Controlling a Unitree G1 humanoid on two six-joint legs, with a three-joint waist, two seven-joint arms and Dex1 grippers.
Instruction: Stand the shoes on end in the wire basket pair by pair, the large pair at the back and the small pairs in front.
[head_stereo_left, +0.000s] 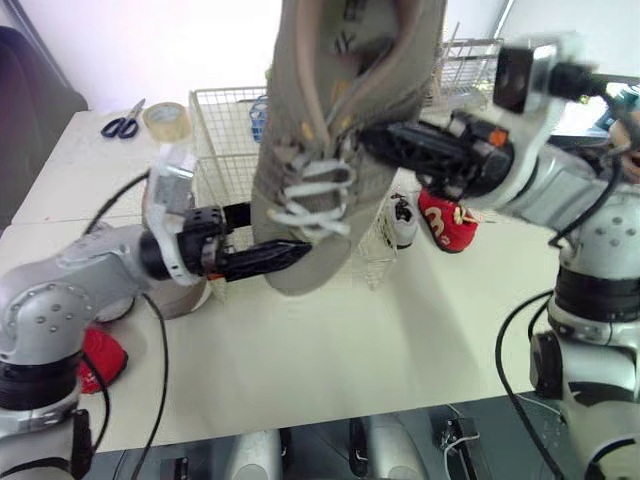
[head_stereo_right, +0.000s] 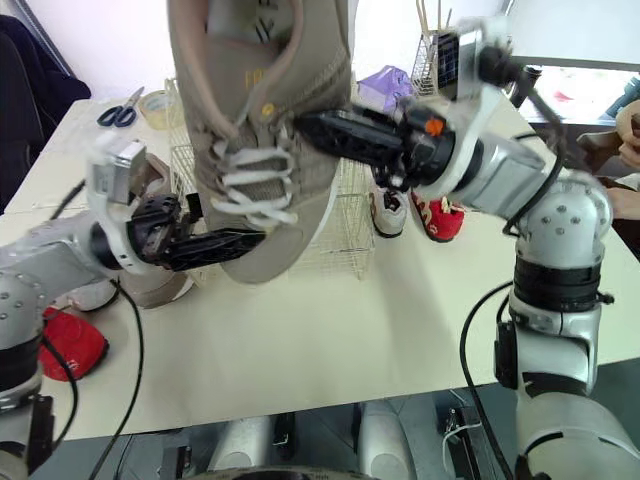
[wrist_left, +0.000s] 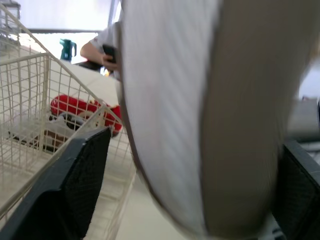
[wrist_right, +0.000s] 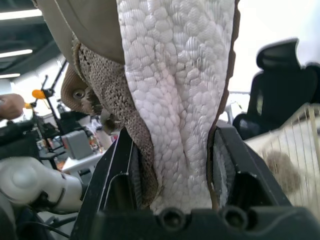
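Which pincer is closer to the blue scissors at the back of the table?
Left. The left pincer sits low before the wire basket, on the scissors' side; the right pincer holds the large shoe raised, farther right.

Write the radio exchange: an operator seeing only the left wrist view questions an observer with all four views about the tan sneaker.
Operator: What is gripping the tan sneaker?
Observer: The right gripper, shut across its sole and upper.
Operator: Which way do the laces face?
Observer: Towards the robot, with the toe hanging down.
Operator: Any small shoes on the robot's left?
Observer: A small red shoe lies on the table there.
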